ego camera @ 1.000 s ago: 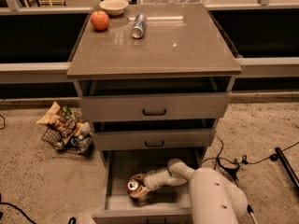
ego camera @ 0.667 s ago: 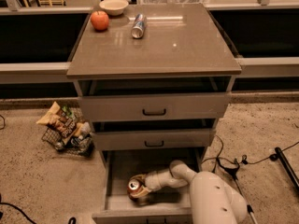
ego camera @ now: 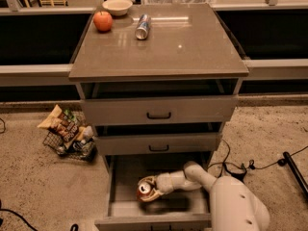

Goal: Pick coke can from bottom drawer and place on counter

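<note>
End effector: the end effector [ego camera: 147, 190] is down inside the bottom drawer [ego camera: 121, 176], lower centre of the frame, reaching leftward from the pale arm [ego camera: 199, 173]. It looks closed around the coke can [ego camera: 143, 192], with a finger above the can and one below it.
Coke can: in the bottom drawer, left of the drawer's middle, tilted so its silver top faces up and to the left. A dark shadow lies on the drawer floor just to its right.
Bottom drawer: pulled well out toward the lower edge of the frame, its grey floor showing to the left of and behind the can.
Desk: the glossy grey-brown desk [ego camera: 192, 47] fills the upper middle of the frame, bare across its right half and front.
On the desk: an apple [ego camera: 103, 21] and a pale bowl [ego camera: 118, 6] at the back left corner, with a silver-blue can [ego camera: 142, 27] lying on its side just to the right of the apple.
Other drawers: the top drawer [ego camera: 192, 110] and the middle drawer [ego camera: 192, 143] sit above the open one, each with a black handle.
Floor, left: a wire basket [ego camera: 67, 137] stuffed with snack bags, beside the cabinet.
Floor, right: black cables [ego camera: 240, 166] trailing across the speckled carpet.
Robot body: a white rounded shell [ego camera: 238, 207] at the lower right, in front of the drawer's right corner.
</note>
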`<control>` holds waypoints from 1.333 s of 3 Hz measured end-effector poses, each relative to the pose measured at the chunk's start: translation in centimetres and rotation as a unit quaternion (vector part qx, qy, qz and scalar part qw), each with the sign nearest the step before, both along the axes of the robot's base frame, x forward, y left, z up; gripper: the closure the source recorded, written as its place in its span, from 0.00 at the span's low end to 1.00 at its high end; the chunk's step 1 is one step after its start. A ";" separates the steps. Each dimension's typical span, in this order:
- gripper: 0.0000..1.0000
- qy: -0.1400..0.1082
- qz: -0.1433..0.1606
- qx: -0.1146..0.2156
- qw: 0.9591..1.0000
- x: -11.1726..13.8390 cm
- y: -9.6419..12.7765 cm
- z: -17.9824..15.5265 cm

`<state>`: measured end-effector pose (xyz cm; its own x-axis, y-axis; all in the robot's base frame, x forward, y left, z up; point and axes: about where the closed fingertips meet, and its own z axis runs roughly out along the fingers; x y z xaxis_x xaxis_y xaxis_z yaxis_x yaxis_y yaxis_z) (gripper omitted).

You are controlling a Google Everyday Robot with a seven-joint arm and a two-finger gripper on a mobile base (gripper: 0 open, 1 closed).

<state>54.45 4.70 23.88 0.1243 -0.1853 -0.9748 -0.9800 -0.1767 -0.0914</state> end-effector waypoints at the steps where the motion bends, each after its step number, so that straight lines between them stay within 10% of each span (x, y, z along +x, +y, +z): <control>1: 1.00 -0.046 0.038 0.016 0.998 -0.6 -0.9 5.4; 4: 1.00 -0.070 0.065 0.019 0.995 -1.2 -2.9 16.6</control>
<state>53.28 1.78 40.46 0.2804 -0.1226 -0.9520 -0.9260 -0.2959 -0.2346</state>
